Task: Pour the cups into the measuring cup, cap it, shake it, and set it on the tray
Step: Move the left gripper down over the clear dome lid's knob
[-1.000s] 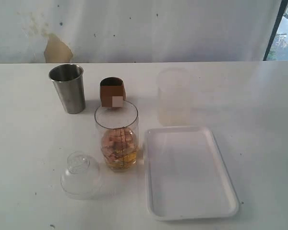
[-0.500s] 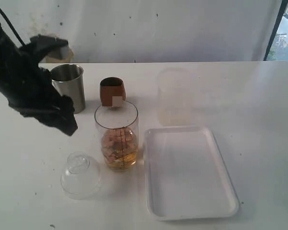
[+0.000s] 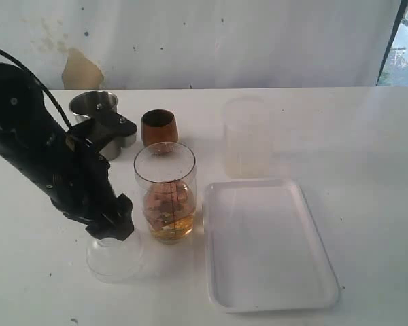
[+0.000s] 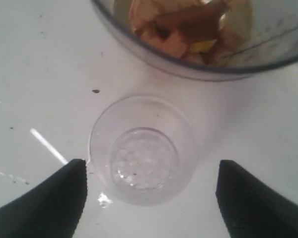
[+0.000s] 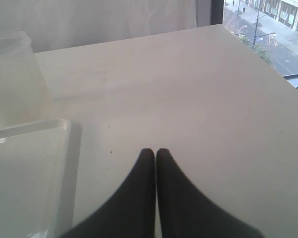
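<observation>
Clearly the capping step is in hand: the measuring cup (image 3: 165, 193) stands left of the tray (image 3: 265, 248) with amber liquid and brownish chunks in its lower part and its mouth uncovered. The steel tumbler (image 3: 95, 102) and the wooden cup (image 3: 158, 127) stand upright beyond it, on the far left.

The cap (image 3: 114, 257) sits on the table (image 3: 367, 149) at the near left, just left of the measuring cup, rim down and small neck up, so its axis runs vertical. The left gripper (image 3: 113, 227) hangs right over it. In the left wrist view the camera looks straight down that axis onto the cap (image 4: 144, 148), and the left gripper (image 4: 149, 168) has its jaws spread wide, one on each side of the dome, neither touching it.

From there the move is probably a short drop and a squeeze, then a small carry rightward to the cylinder's mouth (image 4: 198, 44).

The right gripper (image 5: 155, 153) has its fingers pressed together on nothing, over bare table on the far side of the tray (image 5: 25, 173) from the cap, with the frosted cup (image 5: 12, 74) in its view. The left arm is plainly the nearer one.
</observation>
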Available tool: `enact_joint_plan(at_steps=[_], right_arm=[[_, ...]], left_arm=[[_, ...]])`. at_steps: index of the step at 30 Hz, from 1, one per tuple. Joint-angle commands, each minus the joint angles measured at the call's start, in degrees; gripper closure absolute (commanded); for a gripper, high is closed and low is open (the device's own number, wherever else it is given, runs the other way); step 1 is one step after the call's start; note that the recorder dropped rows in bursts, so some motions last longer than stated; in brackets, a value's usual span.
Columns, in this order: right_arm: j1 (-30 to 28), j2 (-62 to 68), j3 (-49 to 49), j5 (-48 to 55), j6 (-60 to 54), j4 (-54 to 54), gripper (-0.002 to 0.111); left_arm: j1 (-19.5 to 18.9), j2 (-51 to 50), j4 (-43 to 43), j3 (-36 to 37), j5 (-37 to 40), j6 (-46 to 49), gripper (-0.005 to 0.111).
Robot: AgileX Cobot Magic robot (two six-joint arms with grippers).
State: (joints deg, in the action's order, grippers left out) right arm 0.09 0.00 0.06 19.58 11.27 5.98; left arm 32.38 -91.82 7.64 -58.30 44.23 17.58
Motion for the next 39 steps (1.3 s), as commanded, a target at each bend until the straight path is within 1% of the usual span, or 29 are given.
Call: enact_joint_plan(at_steps=[1,4,8,16,20,22,27,39], right_arm=[[0.0,0.0,-0.1,-0.3,0.1,0.0,0.108],[0.0,0.0,-0.1,-0.3,0.1,0.0,0.108],[0.0,0.0,-0.1,-0.3,0.1,0.0,0.108],[0.0,0.0,-0.1,-0.3,0.1,0.0,0.108],[0.0,0.0,-0.1,-0.3,0.1,0.0,0.108],[0.0,0.0,-0.1,-0.3,0.1,0.0,0.108],[0.0,0.0,-0.1,-0.3,0.1,0.0,0.108],[0.0,0.0,-0.1,-0.3,0.1,0.0,0.108]], left_arm=[[0.3,-2.4,-7.2,0.2,-0.8,-5.5,0.037],[0.3,-3.4,-7.6,0.2,-1.2,-6.0,0.037],[0.3,-3.6,-5.9,0.2,-2.8,-5.6,0.037],[0.3,-3.6,-3.8,0.2,-3.1,-5.1,0.037],[0.3,-3.6,-0.6,0.2,-3.1,-2.1,0.037],[0.3,-3.6,-0.5,0.2,-3.1,-0.9,0.037],[0.3,-3.6,-0.6,1.1,-3.7,-0.9,0.042],[0.3,-4.3,-0.6,1.2,-3.6,-0.9,0.042]])
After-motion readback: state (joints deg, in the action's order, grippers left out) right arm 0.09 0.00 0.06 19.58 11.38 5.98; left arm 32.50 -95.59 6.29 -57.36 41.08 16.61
